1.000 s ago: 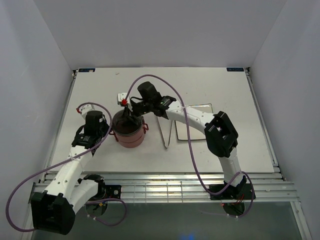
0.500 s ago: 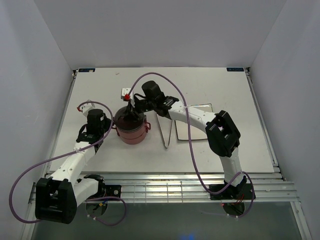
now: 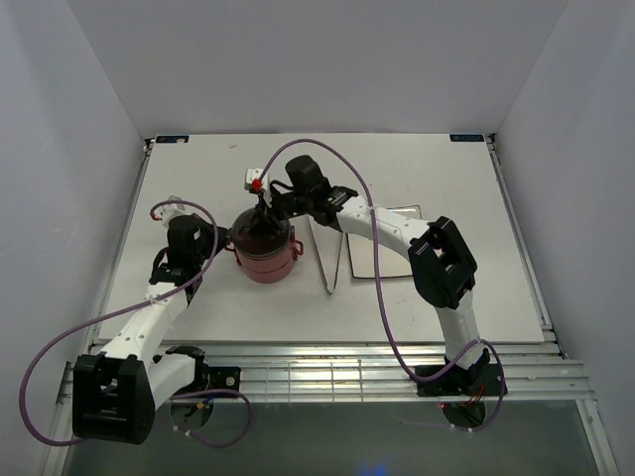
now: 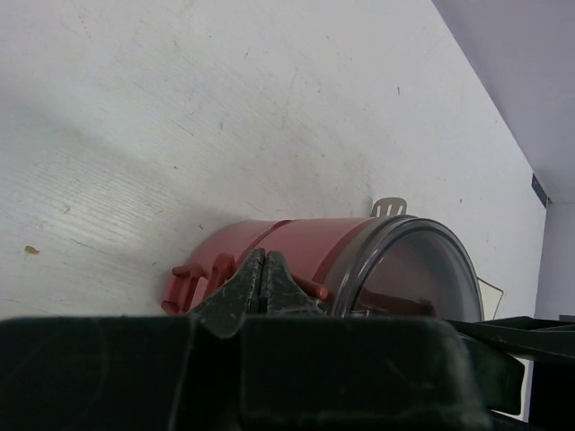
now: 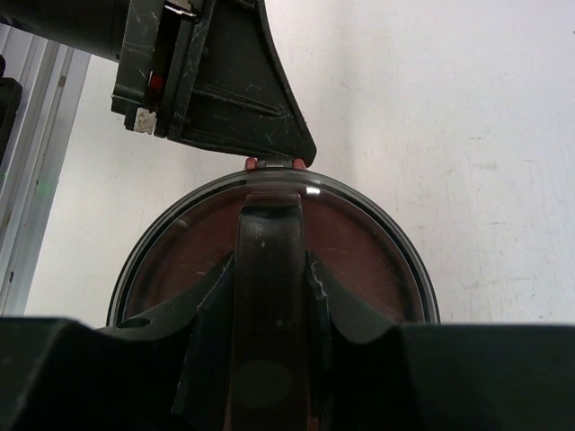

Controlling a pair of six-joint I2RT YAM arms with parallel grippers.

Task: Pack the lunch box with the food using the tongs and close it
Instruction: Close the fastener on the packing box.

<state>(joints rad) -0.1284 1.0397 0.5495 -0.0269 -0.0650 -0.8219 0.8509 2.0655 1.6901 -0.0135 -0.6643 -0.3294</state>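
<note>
The lunch box [image 3: 264,256] stands stacked on the table, a dusty-red tiffin under a grey see-through top cover [image 5: 368,260]. My right gripper [image 3: 263,218] reaches down from above and is shut on the dark handle [image 5: 268,224] across that cover, a jaw on each side of the strap at the right gripper [image 5: 268,269]. My left gripper [image 4: 261,262] is shut with nothing in it, its tips against the red clasp [image 4: 193,274] on the box's left side. The silver tongs [image 3: 335,260] lie in a narrow V just right of the box. The food is hidden.
A white square plate [image 3: 399,243] lies right of the tongs. A small white and red piece [image 3: 248,181] is part of the right arm's wrist. The left arm's gripper body [image 5: 216,81] shows at the top of the right wrist view, close to the cover's rim.
The right jaws have narrowed onto the handle. The left gripper has moved in to the box's left side, and the lunch box has shifted slightly toward the back right.
</note>
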